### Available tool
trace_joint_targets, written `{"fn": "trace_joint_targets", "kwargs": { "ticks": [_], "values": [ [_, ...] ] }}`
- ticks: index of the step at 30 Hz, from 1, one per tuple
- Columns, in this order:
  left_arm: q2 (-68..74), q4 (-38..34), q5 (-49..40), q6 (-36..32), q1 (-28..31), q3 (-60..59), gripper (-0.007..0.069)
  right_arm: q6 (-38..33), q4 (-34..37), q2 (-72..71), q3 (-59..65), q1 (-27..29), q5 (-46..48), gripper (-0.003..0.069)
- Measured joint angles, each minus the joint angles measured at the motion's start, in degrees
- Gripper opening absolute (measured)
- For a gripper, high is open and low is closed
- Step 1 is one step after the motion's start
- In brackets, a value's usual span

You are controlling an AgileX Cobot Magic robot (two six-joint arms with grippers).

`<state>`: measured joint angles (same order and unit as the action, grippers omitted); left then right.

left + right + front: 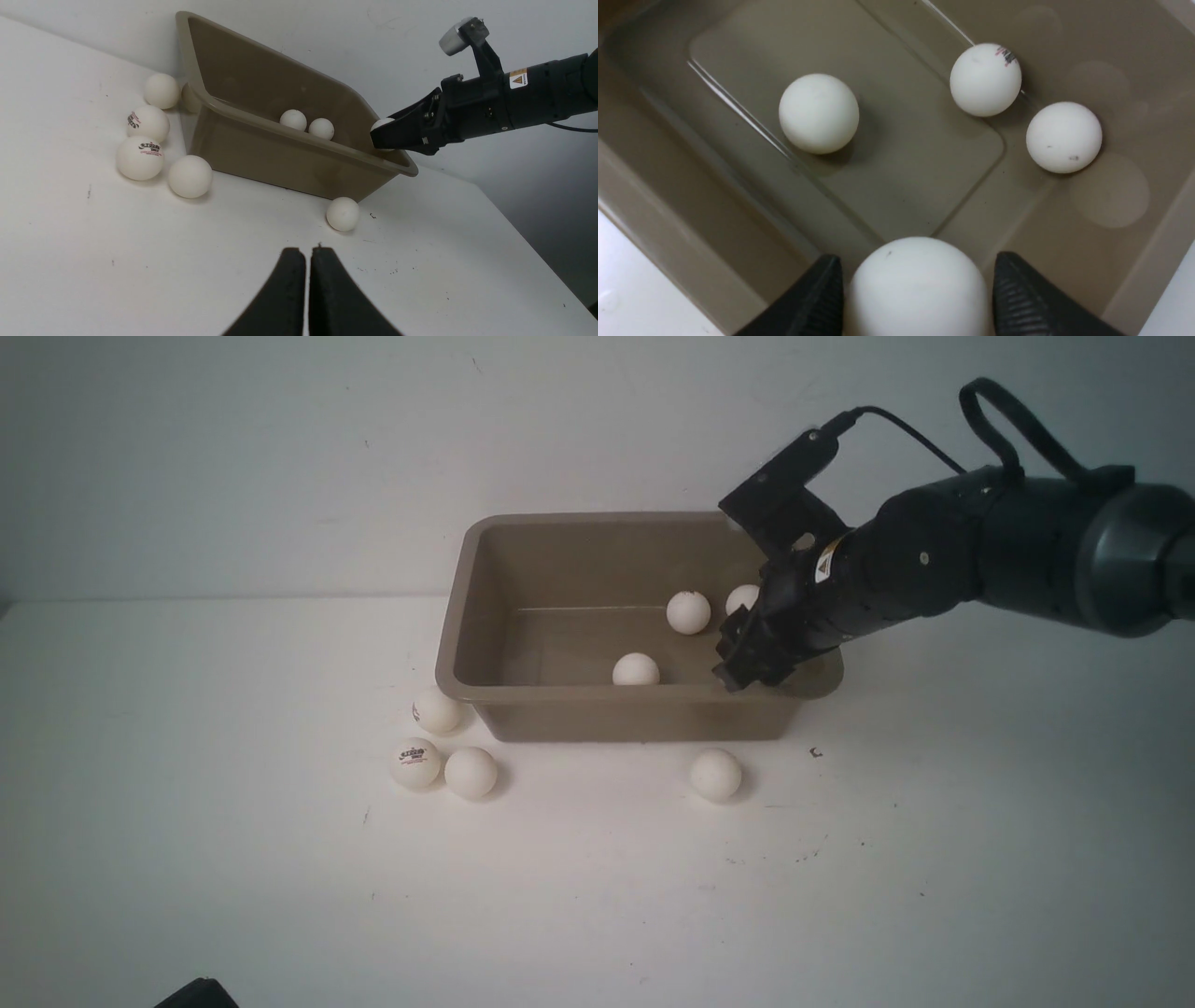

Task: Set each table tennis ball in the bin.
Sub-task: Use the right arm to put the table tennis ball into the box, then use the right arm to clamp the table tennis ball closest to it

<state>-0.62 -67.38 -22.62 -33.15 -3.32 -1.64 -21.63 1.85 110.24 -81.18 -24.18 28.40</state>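
A white table (187,859) is seen across the lower part of the front view, with small dark specks (815,752) scattered toward its lower right. A plain pale grey wall (233,448) is seen across the upper part. The light is soft, and the frame's corners are left dimmer.

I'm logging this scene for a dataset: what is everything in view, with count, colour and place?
table: one, white
wall: one, pale grey, behind
bin: one, taupe, on table near wall
balls in bin: three, white, on its floor
held ball: one, white, above the bin
loose balls: five in left wrist view (front view shows four), white, four at bin's left front corner, one before its front wall
left gripper: one, black, shut, empty, over table
right gripper: one, black, shut on held ball
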Motion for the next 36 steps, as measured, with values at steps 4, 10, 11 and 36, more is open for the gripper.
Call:
{"fn": "trace_joint_targets", "kwargs": {
  "ticks": [4,10,11,36],
  "values": [
    [0.0,0.0,0.0,0.0,0.0,0.0,-0.0001,1.0,0.0,0.0,0.0,0.0,-0.8,0.0413],
    [0.0,0.0,0.0,0.0,0.0,0.0,-0.0001,3.4,-0.2,0.2,-3.1,0.6,2.8,0.0414],
    [0.0,0.0,0.0,0.0,0.0,0.0,-0.0001,3.6,-0.2,0.2,-4.2,1.1,3.5,0.0414],
    [0.0,-3.0,0.8,-6.2,0.0,0.0,-0.0001,-78.4,59.1,9.9,-7.4,28.5,14.6,0.0398]
  ]
}}
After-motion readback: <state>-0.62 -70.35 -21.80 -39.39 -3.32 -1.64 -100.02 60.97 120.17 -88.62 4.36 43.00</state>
